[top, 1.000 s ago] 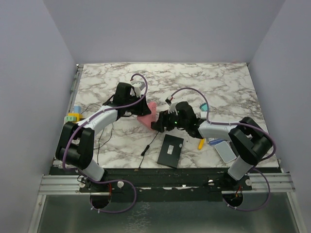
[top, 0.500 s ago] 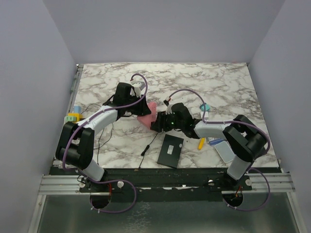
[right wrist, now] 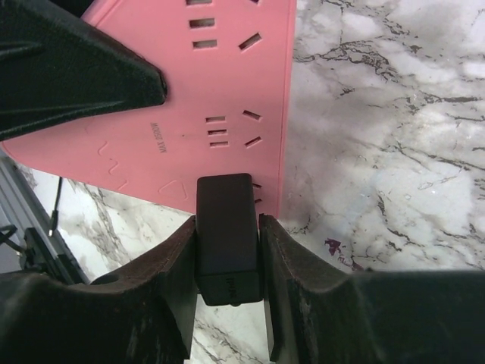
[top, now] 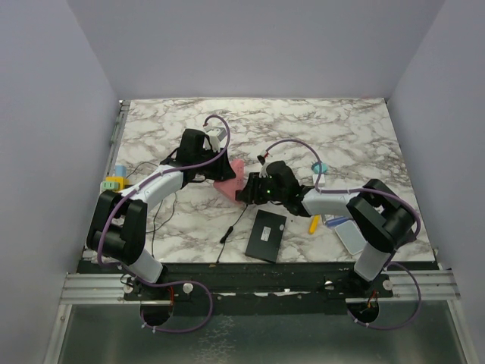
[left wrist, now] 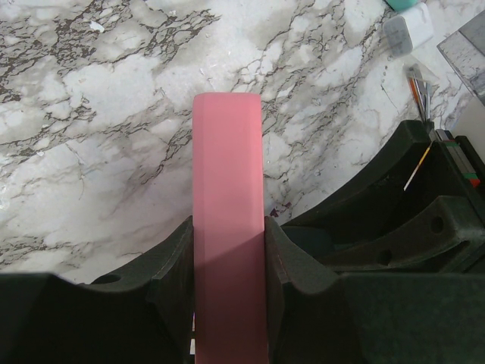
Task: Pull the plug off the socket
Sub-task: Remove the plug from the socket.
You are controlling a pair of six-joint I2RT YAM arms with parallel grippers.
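Right gripper jaws clamped on the black plug, which is seated in the pink socket strip. Left gripper jaws clamped on the strip's broad faces. Strip located near the centre of the marble tabletop.

Seen from above, the plug is lost between the right gripper and the pink socket strip, most of which shows between the two grippers. In the right wrist view the plug hides its own prongs, so how deep it sits cannot be told. There the strip runs off the top edge, and black gripper parts cover its left side. In the left wrist view the left gripper covers the strip's flanks and its near end leaves the bottom edge. A teal thing is cut off at the top. The yellow piece is too small to identify.
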